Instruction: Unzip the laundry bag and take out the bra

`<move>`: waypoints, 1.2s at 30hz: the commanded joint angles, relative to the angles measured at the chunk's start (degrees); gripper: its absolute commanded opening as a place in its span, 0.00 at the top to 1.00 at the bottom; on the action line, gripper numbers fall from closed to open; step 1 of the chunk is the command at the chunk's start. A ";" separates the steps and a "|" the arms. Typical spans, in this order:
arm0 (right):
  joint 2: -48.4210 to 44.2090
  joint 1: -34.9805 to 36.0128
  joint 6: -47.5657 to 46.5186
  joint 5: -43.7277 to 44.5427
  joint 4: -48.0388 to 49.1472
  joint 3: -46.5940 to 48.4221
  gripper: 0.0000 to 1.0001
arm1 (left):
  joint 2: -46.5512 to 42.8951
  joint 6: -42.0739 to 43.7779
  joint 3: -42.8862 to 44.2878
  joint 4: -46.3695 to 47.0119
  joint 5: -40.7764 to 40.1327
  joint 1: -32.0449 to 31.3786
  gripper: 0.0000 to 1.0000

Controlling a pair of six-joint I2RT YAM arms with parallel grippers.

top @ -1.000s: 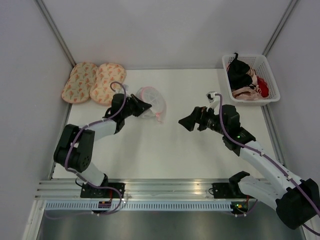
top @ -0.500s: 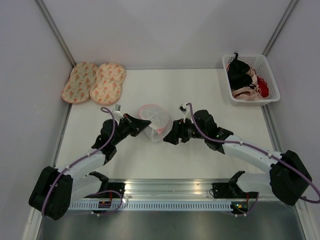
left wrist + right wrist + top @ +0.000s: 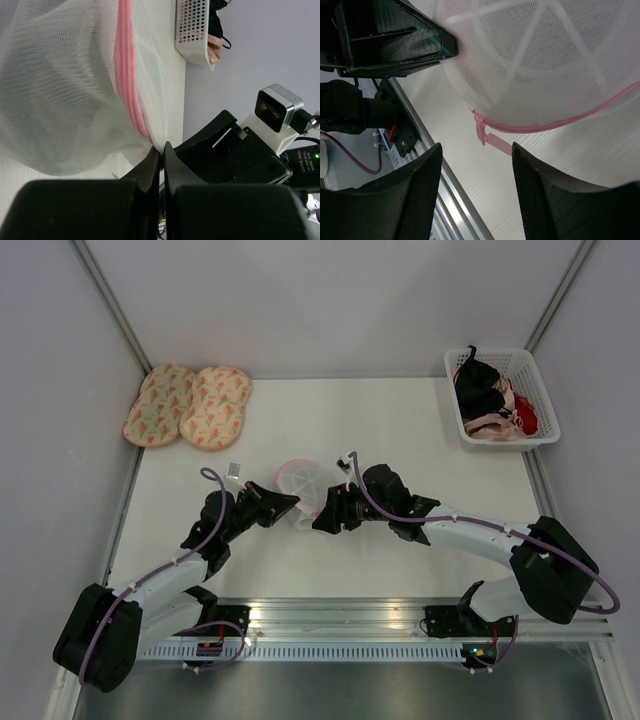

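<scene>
Laundry bag (image 3: 303,485) mid-table, between both grippers; pink zipper (image 3: 127,85) closed along visible stretch. Left gripper (image 3: 161,150): fingers pressed together, pinching mesh edge by zipper. Right gripper (image 3: 476,147): fingers spread, pink pull tab (image 3: 487,136) between them, untouched. Bra not discernible through mesh. 2 peach pads (image 3: 190,405) far-left, white basket (image 3: 505,353) of garments far-right, both well apart from bag.

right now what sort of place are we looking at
Probably a robot test booth, not a home: blank walls box in a white table, two arms are bolted to a metal rail, and the props are laundry: a mesh laundry bag and a basket of underwear.
</scene>
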 commanded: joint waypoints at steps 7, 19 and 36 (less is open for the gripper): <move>2.01 1.40 0.97 0.27 5.37 3.79 0.44 | -3.61 -2.30 0.37 -2.49 0.80 -0.27 0.98; 5.62 2.37 0.80 0.45 6.43 7.22 0.64 | -4.58 -3.62 -0.68 -2.84 0.98 -2.65 0.98; 3.07 2.45 -7.11 18.86 -22.99 9.68 0.99 | -6.08 4.28 2.92 -9.96 5.80 -2.38 0.98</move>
